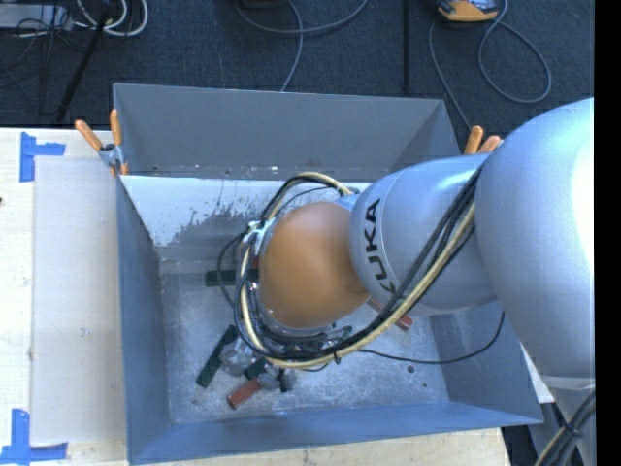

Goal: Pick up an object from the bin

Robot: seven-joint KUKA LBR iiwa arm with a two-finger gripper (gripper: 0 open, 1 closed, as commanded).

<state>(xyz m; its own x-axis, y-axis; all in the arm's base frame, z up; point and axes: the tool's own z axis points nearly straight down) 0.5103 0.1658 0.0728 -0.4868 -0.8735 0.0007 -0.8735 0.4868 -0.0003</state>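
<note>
Silver-grey KUKA arm [456, 231] sits nearest the lens. It enters from the right and bends down into the bin. A rounded orange wrist cover [306, 270] tops it, with black and yellow cables [291, 187] looped around.

Gripper [258, 365] hangs beneath the cover, low over the front-left of the floor. Open or closed: cannot tell, as the cover hides most of it.

Grey metal bin [291, 134] has sloped walls on all sides. Bare floor lies right of the gripper; the front wall is close and the left wall near.

Loose things, counted:
- One reddish-brown short bar [243, 393], just in front of the gripper by the front wall.
- One pale grey lump [236, 357], right beside the gripper.
- Two green pieces: a dark green flat stick [213, 362] lying tilted left of the gripper, and a second dark green piece [218, 278] farther back by the cover's left edge.
- One small reddish scrap [403, 323], at the arm's lower edge on the right.
</note>
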